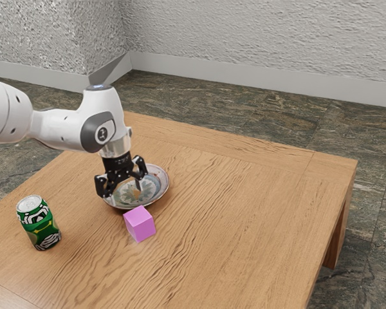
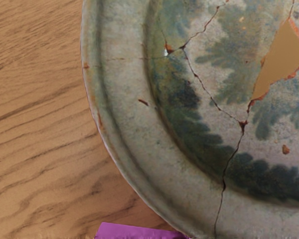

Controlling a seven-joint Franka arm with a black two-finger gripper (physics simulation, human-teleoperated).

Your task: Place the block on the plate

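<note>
Hovering over the plate [image 1: 165, 188], center-left of exterior frame, my pincer [image 1: 123, 190] is gaping. Block [image 1: 140, 224] is sitting just beside plate, lower in frame.

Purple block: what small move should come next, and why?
I'd probably shift the gripper sideways until it is above the purple block, before any lowering. The fingers stand apart with nothing gripped, and they hang over the plate, while the block sits on the table just outside the rim.
</note>
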